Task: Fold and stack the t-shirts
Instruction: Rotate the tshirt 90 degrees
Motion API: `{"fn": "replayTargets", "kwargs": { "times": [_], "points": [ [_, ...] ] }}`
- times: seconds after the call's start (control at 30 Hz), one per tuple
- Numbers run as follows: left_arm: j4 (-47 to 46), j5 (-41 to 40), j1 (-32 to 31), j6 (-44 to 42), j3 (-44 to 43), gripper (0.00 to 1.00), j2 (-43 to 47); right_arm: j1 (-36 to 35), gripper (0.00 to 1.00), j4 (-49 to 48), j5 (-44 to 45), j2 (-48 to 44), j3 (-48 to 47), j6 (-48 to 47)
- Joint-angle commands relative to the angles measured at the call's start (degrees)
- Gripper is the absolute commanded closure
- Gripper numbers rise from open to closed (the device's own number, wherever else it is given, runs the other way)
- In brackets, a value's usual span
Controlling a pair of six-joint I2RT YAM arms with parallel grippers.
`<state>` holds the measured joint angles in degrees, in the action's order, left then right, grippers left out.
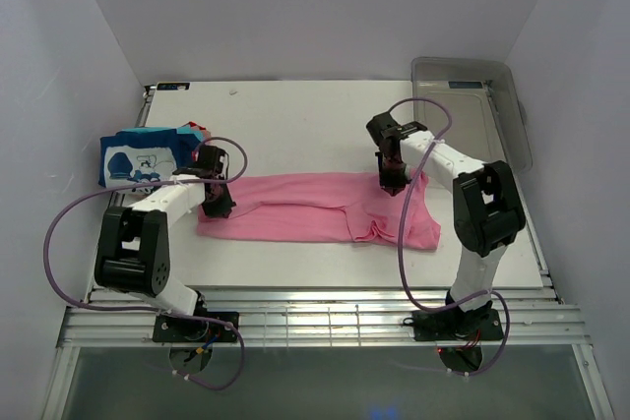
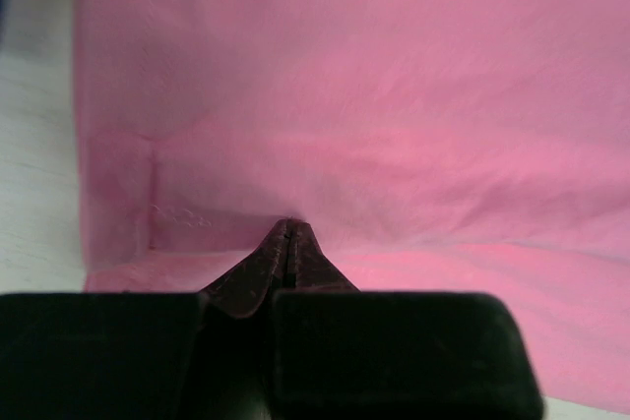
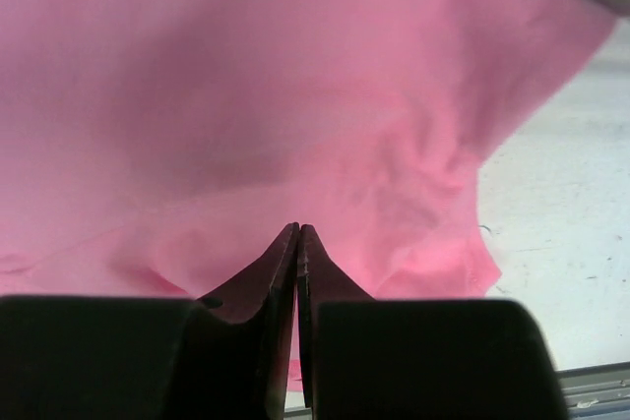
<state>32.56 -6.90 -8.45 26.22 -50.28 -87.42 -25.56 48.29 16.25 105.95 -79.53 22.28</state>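
1. I see a clear plastic bin (image 1: 517, 125) lying at the far right corner of the table.
2. The white flat table (image 1: 295, 125) shows small dark specks.
3. A ribbed metal strip (image 1: 325, 322) runs along its near edge.

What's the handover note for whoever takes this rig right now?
Left claw: shut, pinching the left end of the pink t-shirt.
Right claw: shut, apparently pinching the same shirt near its right end.
Things: the pink t-shirt lies stretched across the middle of the table between the arms. The folded pile sits at the far left, a blue printed shirt on top.
Done: the earlier shirts are folded and stacked.
Left: finish folding the pink t-shirt, which looks only partly folded, then set it on the folded pile.
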Motion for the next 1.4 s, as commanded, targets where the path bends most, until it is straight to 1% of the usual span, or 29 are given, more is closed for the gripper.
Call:
{"fn": "replayTargets", "kwargs": {
  "times": [0.0, 0.1, 0.23, 0.3, 0.43, 0.53, 0.57, 0.73, 0.77, 0.93, 1.0, 1.03, 1.1, 1.27, 1.3, 1.37],
  "points": [
    [-1.00, -0.40, -2.36, 1.99, 1.68, 1.00, -1.08, -2.03, 0.92, 0.48, -0.96, 3.29, -0.98, 1.62],
    [-0.57, -2.33, -4.29, 3.22, 2.29, 1.00, -3.54, -3.00, 0.92, 1.80, -0.96, 7.42, -3.08, 2.15],
    [1.19, -2.95, -6.57, 5.51, 3.61, 1.00, -5.66, -3.27, 0.92, 3.65, -1.22, 12.43, -7.73, 2.50],
    [1.98, -3.39, -7.72, 7.17, 5.88, 1.00, -3.83, -3.27, 0.92, 3.65, -1.22, 14.36, -9.15, 2.50],
    [4.09, -1.98, -11.05, 11.57, 8.88, 1.00, 1.01, -3.27, 0.92, 5.32, -0.96, 19.71, -15.03, 2.15],
    [6.02, -1.54, -13.25, 14.81, 10.20, 1.00, 3.03, -3.35, 0.92, 7.77, -1.31, 24.28, -21.97, 1.80],
    [7.33, -1.54, -13.78, 15.61, 10.29, 1.00, 3.30, -3.27, 0.92, 8.30, -1.40, 25.43, -25.64, 1.62],
    [8.75, 0.21, -17.64, 20.70, 13.18, 1.00, 6.02, -3.18, 0.92, 9.71, -2.71, 32.37, -36.12, 0.57],
    [9.10, 0.56, -18.35, 21.50, 13.63, 1.00, 6.29, -3.18, 0.92, 10.06, -2.80, 33.43, -39.97, 0.22],
    [10.25, 1.97, -23.88, 25.63, 16.26, 1.00, 7.61, -2.22, 0.92, 10.42, -2.63, 39.49, -48.52, -1.19],
    [11.12, 2.15, -26.08, 27.39, 16.62, 1.00, 8.31, -1.60, 0.92, 9.63, -2.71, 40.29, -49.93, -1.19],
    [11.65, 2.24, -28.18, 28.18, 16.36, 1.00, 8.40, -0.90, 0.92, 9.45, -2.72, 40.73, -50.55, -0.93],
    [12.70, 3.29, -30.13, 29.84, 15.39, 1.00, 8.84, -0.02, 0.92, 7.70, -3.15, 40.30, -50.11, 0.04],
    [14.90, 3.82, -37.95, 32.58, 11.44, 1.00, 8.75, 2.18, 0.92, 1.90, -2.89, 34.60, -45.81, -0.74],
    [15.17, 3.47, -40.48, 33.02, 9.26, 1.00, 9.02, 2.44, 0.92, 0.85, -2.37, 32.32, -45.63, -1.18],
    [17.00, 2.16, -42.34, 33.28, 6.26, 1.00, 9.37, 2.71, 0.91, -0.30, -1.14, 29.59, -44.67, -2.06]
  ]
}}
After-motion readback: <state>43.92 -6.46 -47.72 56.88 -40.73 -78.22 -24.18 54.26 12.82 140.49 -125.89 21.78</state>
